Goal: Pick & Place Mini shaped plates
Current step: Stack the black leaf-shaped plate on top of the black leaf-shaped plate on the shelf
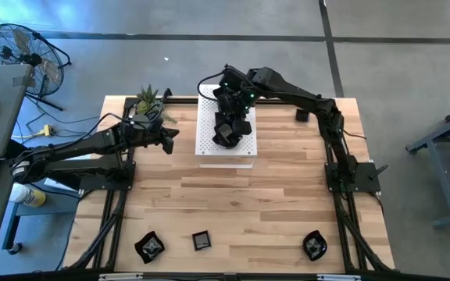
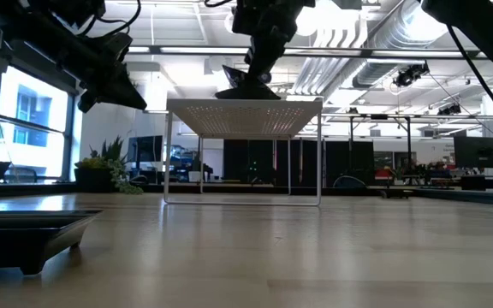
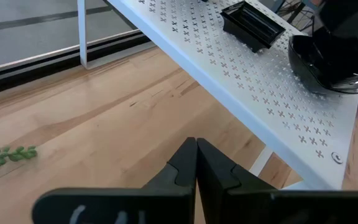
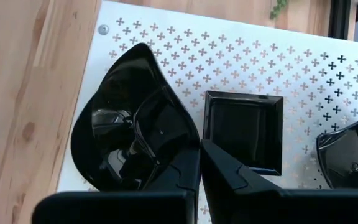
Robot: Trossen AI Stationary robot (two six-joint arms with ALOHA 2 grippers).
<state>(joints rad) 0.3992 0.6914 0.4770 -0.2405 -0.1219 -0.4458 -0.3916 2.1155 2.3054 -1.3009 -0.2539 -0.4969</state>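
A white perforated board [image 1: 225,148] stands on thin legs at the table's far middle. On it sit a square black mini plate [image 4: 244,130] and another black plate [image 4: 350,155]. My right gripper [image 4: 201,165] reaches over the board from the right and is shut on a leaf-shaped glossy black plate [image 4: 135,124] at the board's corner. My left gripper [image 1: 172,139] hangs shut above the table, left of the board, touching nothing. Three more black plates [image 1: 149,247], [image 1: 201,240], [image 1: 314,245] lie along the near edge. My right gripper pinches the leaf-shaped plate's rim [image 4: 188,146] between its two fingers, on the side toward the square plate. The fingers slant steeply down from above. The plate [image 2: 245,85] sits slightly tilted at the board's top; whether it rests on the board or hangs just clear, I cannot tell.
A small green plant [image 1: 148,100] stands at the far left corner, behind my left arm. A small dark object [image 1: 301,115] lies far right. Bare wood stretches between the board and the near plates. A black plate [image 2: 24,229] sits close before the low camera.
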